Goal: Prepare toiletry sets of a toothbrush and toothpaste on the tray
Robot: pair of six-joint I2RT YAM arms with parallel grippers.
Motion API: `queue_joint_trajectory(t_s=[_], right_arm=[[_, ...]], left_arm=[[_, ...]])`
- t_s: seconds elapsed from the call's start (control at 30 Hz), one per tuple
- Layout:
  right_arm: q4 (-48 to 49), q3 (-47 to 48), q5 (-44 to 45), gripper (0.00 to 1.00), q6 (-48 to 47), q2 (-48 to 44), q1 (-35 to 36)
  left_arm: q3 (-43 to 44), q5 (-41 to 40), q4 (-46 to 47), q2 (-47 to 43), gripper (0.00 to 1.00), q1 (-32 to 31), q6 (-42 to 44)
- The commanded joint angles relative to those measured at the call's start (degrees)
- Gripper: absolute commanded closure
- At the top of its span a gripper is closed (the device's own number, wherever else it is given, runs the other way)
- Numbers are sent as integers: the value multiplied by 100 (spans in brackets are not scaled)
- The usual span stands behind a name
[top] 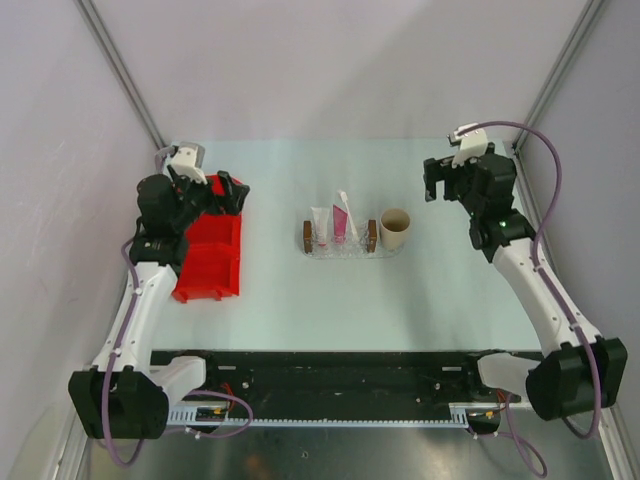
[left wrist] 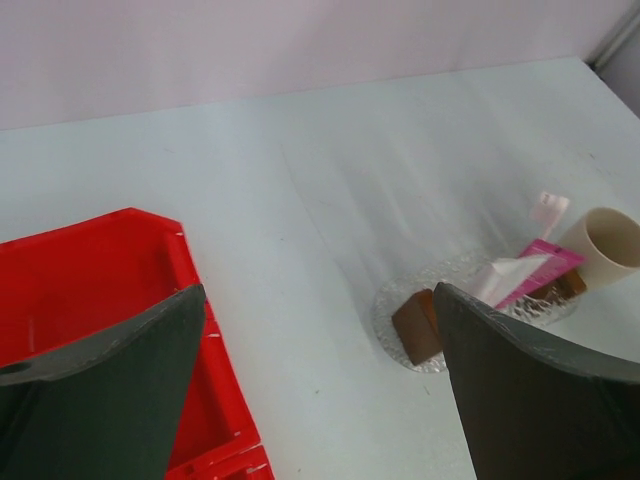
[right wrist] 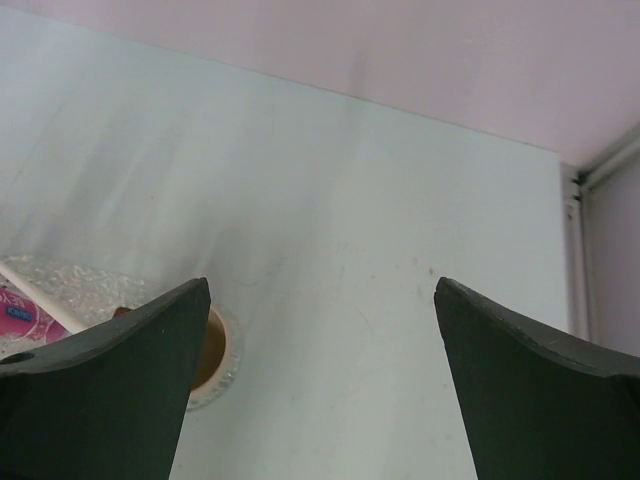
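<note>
The clear tray (top: 340, 250), with a brown block at each short end, sits mid-table. In it lie a white tube (top: 320, 224), a magenta-pink tube (top: 339, 224) and the thin white toothbrush (top: 347, 208). The left wrist view shows the tray (left wrist: 392, 300), white tube (left wrist: 503, 276), pink tube (left wrist: 548, 260) and toothbrush end (left wrist: 548, 208). The right wrist view shows a tray corner (right wrist: 75, 285) and pink tube (right wrist: 18, 312). My left gripper (top: 228, 190) (left wrist: 320, 290) is open and empty over the red bin's far end. My right gripper (top: 436, 184) (right wrist: 322, 283) is open and empty, right of the tray.
A tan paper cup (top: 395, 228) stands just right of the tray; it also shows in the left wrist view (left wrist: 612, 245) and the right wrist view (right wrist: 212, 350). A red divided bin (top: 212, 258) (left wrist: 90, 270) lies at the left. Frame posts stand at the back corners.
</note>
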Motion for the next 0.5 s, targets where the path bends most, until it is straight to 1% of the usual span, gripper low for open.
queue_joint_trajectory(t_s=[0.0, 0.1, 0.27, 0.47], right_arm=[[-588, 8, 962, 0, 234, -532, -43], [-720, 8, 1420, 0, 480, -787, -43], [-765, -1, 1659, 0, 578, -955, -52], [-668, -1, 1818, 0, 262, -981, -43]], left_arm=[[15, -406, 184, -243, 0, 157, -138], [-21, -608, 166, -340, 0, 175, -42], [-56, -959, 122, -665, 0, 166, 178], [-152, -1206, 60, -1034, 0, 175, 293]])
